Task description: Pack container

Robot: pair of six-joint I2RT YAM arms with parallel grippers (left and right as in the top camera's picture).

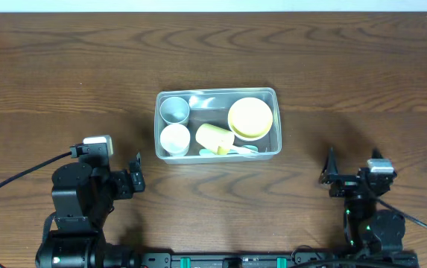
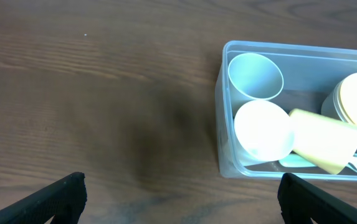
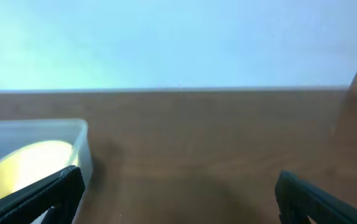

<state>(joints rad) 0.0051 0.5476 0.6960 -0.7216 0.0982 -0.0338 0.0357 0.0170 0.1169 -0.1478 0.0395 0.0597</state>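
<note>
The clear rectangular container (image 1: pixel 277 123) stands at the table's middle. Packed in it are a grey cup (image 1: pixel 174 109), a white cup (image 1: pixel 174 138), a yellow cup (image 1: pixel 214 138) lying on its side, stacked yellow bowls (image 1: pixel 250 117) and pale cutlery (image 1: pixel 239 150). My left gripper (image 1: pixel 135 181) is raised at the front left, open and holding nothing. In the left wrist view the container (image 2: pixel 218 106) sits ahead to the right of the left gripper (image 2: pixel 181 186). My right gripper (image 1: pixel 331 175) is at the front right, also open and holding nothing. The right wrist view shows the container's corner (image 3: pixel 81 140) to the left of the right gripper (image 3: pixel 178 180).
The brown wooden table (image 1: pixel 64 82) stretches round the container on all sides. A black cable runs from the left arm's wrist toward the front left edge. A pale wall (image 3: pixel 166 43) rises behind the table's far edge.
</note>
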